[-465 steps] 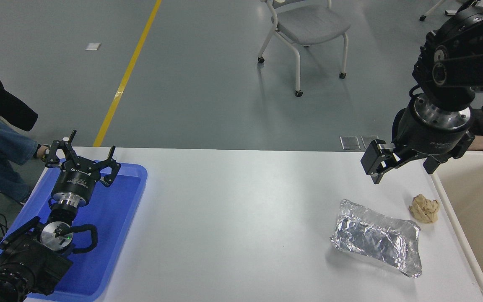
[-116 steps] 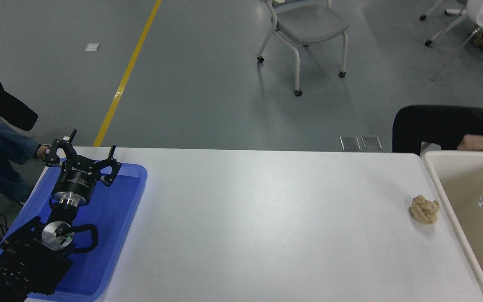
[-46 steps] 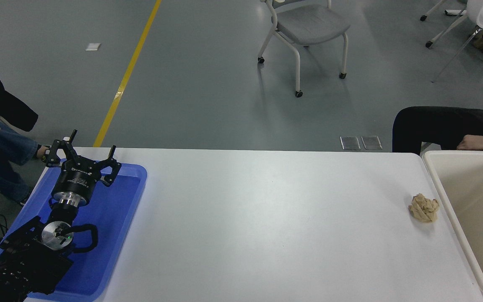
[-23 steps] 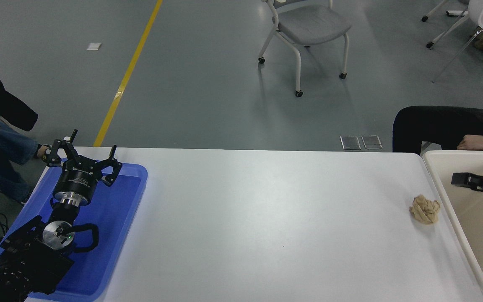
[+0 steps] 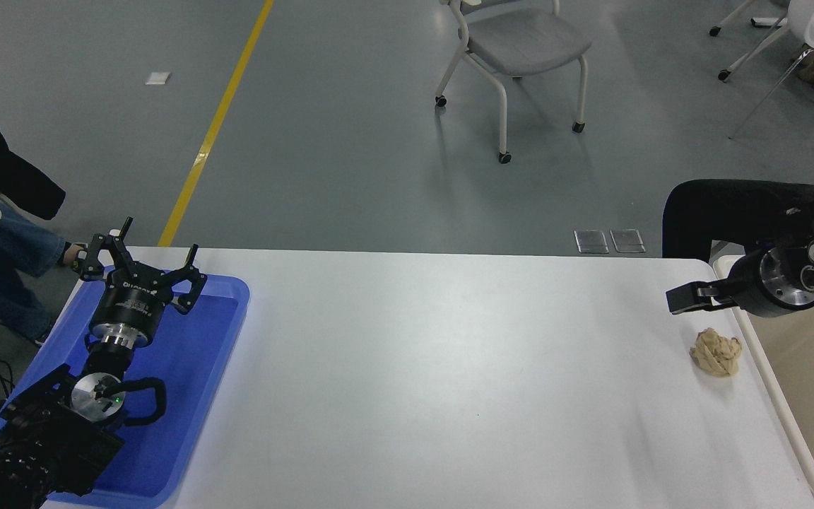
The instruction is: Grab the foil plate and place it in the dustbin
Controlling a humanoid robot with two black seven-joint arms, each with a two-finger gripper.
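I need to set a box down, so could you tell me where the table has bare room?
The widest free patch of the table runs from the blue tray to the paper ball. It is crowded around the ball, where the right gripper hovers beside the dustbin.

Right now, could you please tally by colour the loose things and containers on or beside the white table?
Tan: 1, the crumpled paper ball
Blue: 1, the tray under the parked left gripper
Beige: 1, the dustbin at the table's right end
Silver: 0, no foil plate is in view
Total: 3
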